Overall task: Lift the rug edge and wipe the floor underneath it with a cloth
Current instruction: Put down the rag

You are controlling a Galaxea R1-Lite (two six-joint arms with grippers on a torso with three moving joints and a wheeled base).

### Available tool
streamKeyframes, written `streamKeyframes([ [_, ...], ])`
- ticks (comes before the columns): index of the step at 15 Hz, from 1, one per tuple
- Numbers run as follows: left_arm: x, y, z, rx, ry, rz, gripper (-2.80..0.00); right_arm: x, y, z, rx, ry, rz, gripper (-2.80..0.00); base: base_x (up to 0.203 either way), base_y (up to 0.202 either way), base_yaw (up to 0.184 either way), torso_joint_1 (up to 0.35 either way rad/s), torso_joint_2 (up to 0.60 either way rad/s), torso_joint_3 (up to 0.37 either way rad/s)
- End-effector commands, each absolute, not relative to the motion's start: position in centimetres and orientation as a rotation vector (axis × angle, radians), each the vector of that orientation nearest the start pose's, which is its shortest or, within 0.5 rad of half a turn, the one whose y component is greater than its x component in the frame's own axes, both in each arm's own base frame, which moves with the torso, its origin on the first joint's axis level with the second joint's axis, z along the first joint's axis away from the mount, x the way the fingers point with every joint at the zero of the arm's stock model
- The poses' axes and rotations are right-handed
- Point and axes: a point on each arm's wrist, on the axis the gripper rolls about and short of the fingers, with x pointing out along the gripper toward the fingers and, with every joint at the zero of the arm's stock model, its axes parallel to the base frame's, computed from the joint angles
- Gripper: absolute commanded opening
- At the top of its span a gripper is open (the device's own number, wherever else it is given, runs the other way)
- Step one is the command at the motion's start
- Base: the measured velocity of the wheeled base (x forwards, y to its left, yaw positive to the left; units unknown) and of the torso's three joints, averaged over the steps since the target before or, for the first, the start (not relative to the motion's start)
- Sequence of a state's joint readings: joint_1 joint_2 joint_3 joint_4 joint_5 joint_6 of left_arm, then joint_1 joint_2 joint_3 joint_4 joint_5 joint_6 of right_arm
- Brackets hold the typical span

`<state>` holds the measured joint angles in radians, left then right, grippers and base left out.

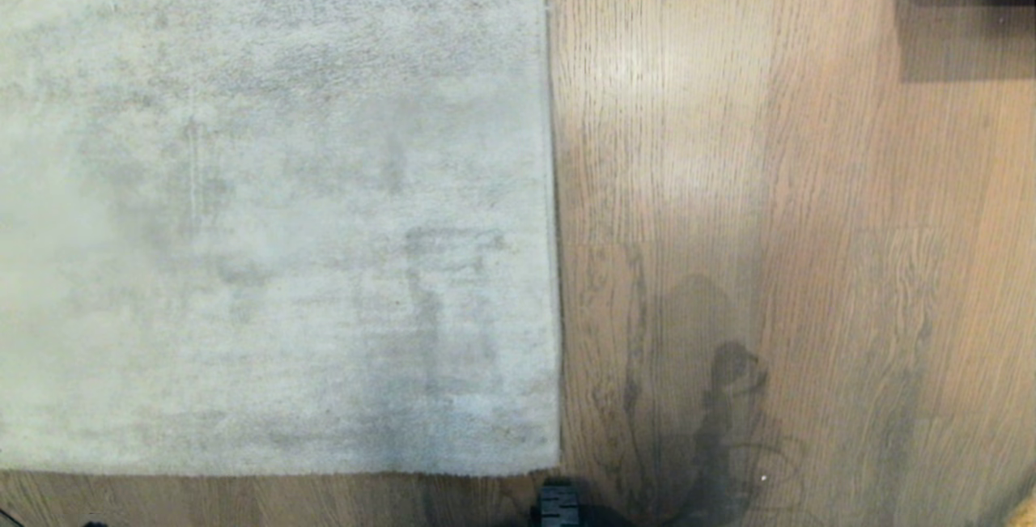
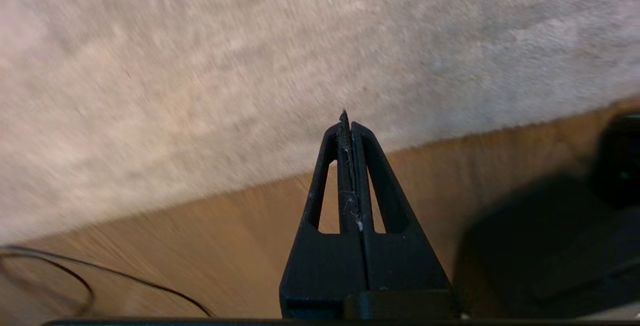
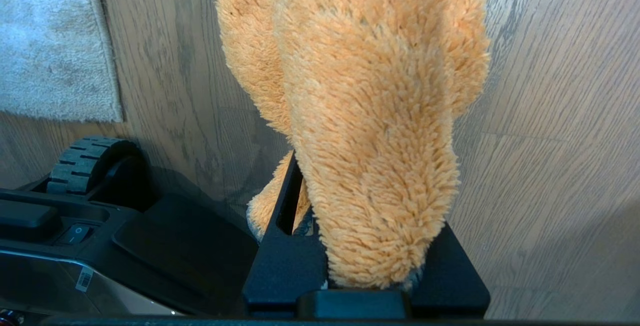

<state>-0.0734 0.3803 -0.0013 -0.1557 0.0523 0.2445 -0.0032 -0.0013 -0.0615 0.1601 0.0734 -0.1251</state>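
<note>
The pale grey-beige rug (image 1: 267, 203) lies flat on the left, and the rug edge (image 1: 554, 211) runs straight beside the brown plank floor (image 1: 728, 187). Neither arm shows in the head view. My left gripper (image 2: 347, 121) is shut with nothing in it, only lint on its fingers, and hovers over the rug edge (image 2: 280, 178) nearest the robot. My right gripper (image 3: 360, 176) is shut on the cloth (image 3: 370, 115), a fluffy mustard-tan rag that hangs over the floor (image 3: 550, 115) and hides the fingertips. A rug corner (image 3: 55, 40) lies off to one side.
A dark object (image 1: 963, 9) stands on the floor at the far right. The robot's black base and a wheel (image 3: 80, 163) sit close beside the right gripper. A thin black cable (image 2: 75, 271) lies on the floor near the left gripper.
</note>
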Motion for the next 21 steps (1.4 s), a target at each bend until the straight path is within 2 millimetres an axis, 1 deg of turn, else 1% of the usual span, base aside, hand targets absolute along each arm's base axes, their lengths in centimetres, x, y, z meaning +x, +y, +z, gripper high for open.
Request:
streamKeyframes([
  [1,0.5,0.1,9.2,0.248,0.186,-0.049,-2.8,-2.8,0.2,7.6,-0.122,0.095,0.077,-2.8,0.0,0.0,0.0,0.0,0.0,0.0],
  [2,0.3,0.1,8.9,0.245,0.192,-0.052,-2.8,-2.8,0.2,7.6,-0.122,0.095,0.077,-2.8,0.0,0.0,0.0,0.0,0.0,0.0],
  [5,0.0,-0.1,8.3,0.223,0.23,-0.129,-2.8,-2.8,0.2,7.6,-0.122,0.095,0.078,-2.8,0.0,0.0,0.0,0.0,0.0,0.0],
  [10,-0.2,-0.1,8.2,0.207,0.218,-0.091,-2.8,-2.8,0.2,7.6,-0.122,0.095,0.077,-2.8,0.0,0.0,0.0,0.0,0.0,0.0],
  [16,-1.2,-0.1,8.0,0.188,0.117,-0.075,-2.8,-2.8,0.2,7.6,-0.122,0.095,0.077,-2.8,0.0,0.0,0.0,0.0,0.0,0.0],
  [20,-2.2,-0.1,7.7,0.109,0.001,-0.043,-2.8,-2.8,0.2,7.6,-0.122,0.094,0.078,-2.8,0.0,0.0,0.0,0.0,0.0,0.0],
  [21,-2.3,-0.1,7.6,0.085,-0.004,-0.035,-2.8,-2.8,0.2,7.6,-0.122,0.094,0.077,-2.8,0.0,0.0,0.0,0.0,0.0,0.0],
])
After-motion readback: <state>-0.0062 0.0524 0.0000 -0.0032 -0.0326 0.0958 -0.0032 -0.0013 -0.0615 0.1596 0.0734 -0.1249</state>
